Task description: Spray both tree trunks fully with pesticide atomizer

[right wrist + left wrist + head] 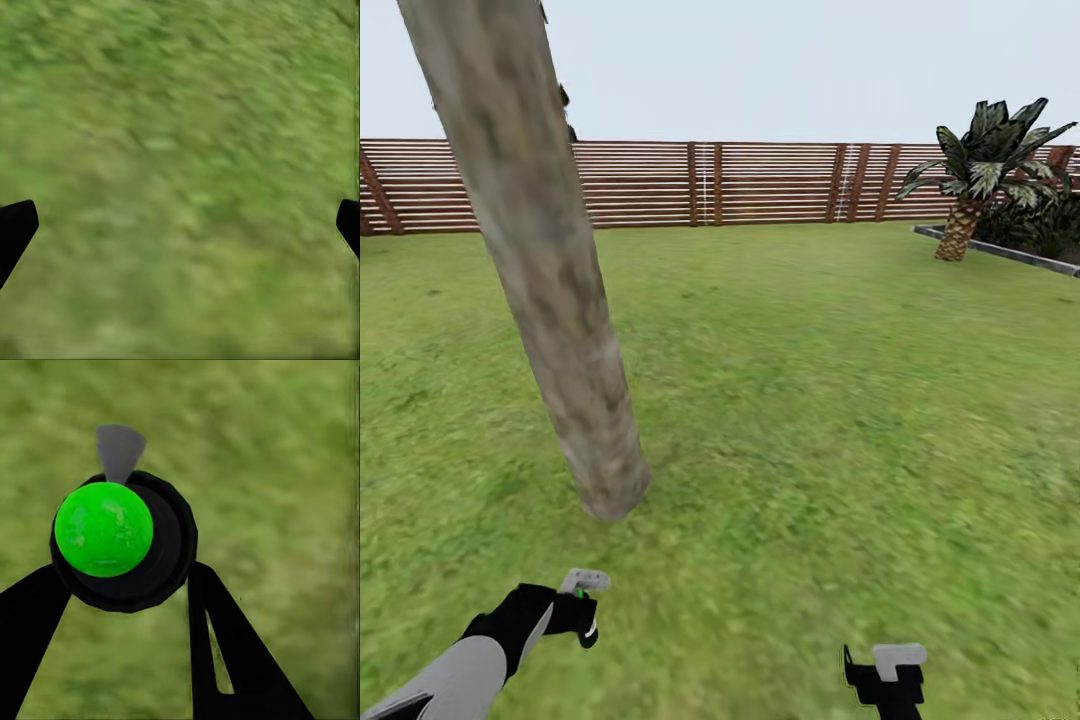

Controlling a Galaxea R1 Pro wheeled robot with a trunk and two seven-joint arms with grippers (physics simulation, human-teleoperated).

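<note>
Green-topped pesticide atomizer (105,531) in hand, 1 tree trunk (545,270) just ahead.

My left gripper (578,605) pinches the atomizer, its 2 fingers (225,652) tight on the dark body over grass; my right gripper (888,675) hangs spread and empty. Pickup looks done; I see no white specks on the trunk, so spraying seems still to come. Beyond: lawn (810,400), 1 palm (980,170), 1 slatted fence (760,185).

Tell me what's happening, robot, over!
Left gripper shut on the pesticide atomizer. Right gripper open over the lawn. Tree trunk just ahead of left arm, no pesticide specks visible on it. Nothing in the way.
</note>
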